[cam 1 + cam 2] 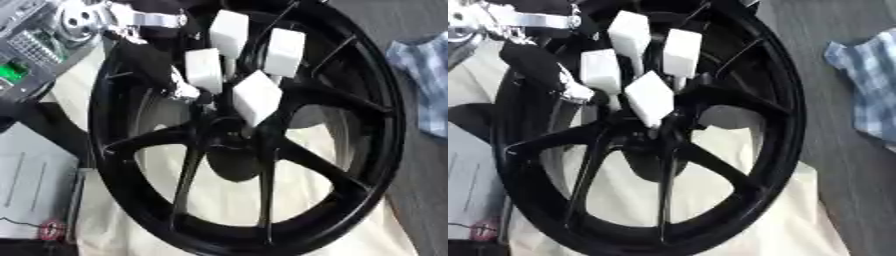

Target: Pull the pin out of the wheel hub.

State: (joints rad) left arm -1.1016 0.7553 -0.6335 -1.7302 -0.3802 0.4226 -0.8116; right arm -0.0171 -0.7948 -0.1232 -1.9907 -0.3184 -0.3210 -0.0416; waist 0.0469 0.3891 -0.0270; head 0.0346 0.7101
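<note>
Left eye view: my left hand [203, 70] comes in from above and to the left of the wheel hub [229, 137], on a black arm with bright silver joints. Near my fingers [256, 97] stand white blocks, matte and flat-faced. They are spread apart and fairly straight, my fingers closed round nothing that shows. The lowest block points its corner down at the hub and ends right at its upper edge. I cannot make out the pin itself; the middle of the hub is a dark, glossy knot where the spokes meet. The wheel [389, 125] is black and shiny, a broad round rim with slim, ridged spokes fanning out from the hub. It lies on a smooth cream cloth [227, 200], which shows through the gaps below the hub. Well right of the hub, past the rim, a soft blue and white checked rag [424, 75] lies crumpled on a grey surface [420, 175]. Far up and left of the hub stands a grey device with a green patch [16, 67]. Left of the hub and lower lies a flat pale panel [31, 185].

Right eye view: the hub [645, 137] sits left of centre, and the lowest block again meets its upper edge. The other blocks stand splayed above the hub. The glossy rim [787, 125] curves to the right of the hub, with the checked rag beyond it.
</note>
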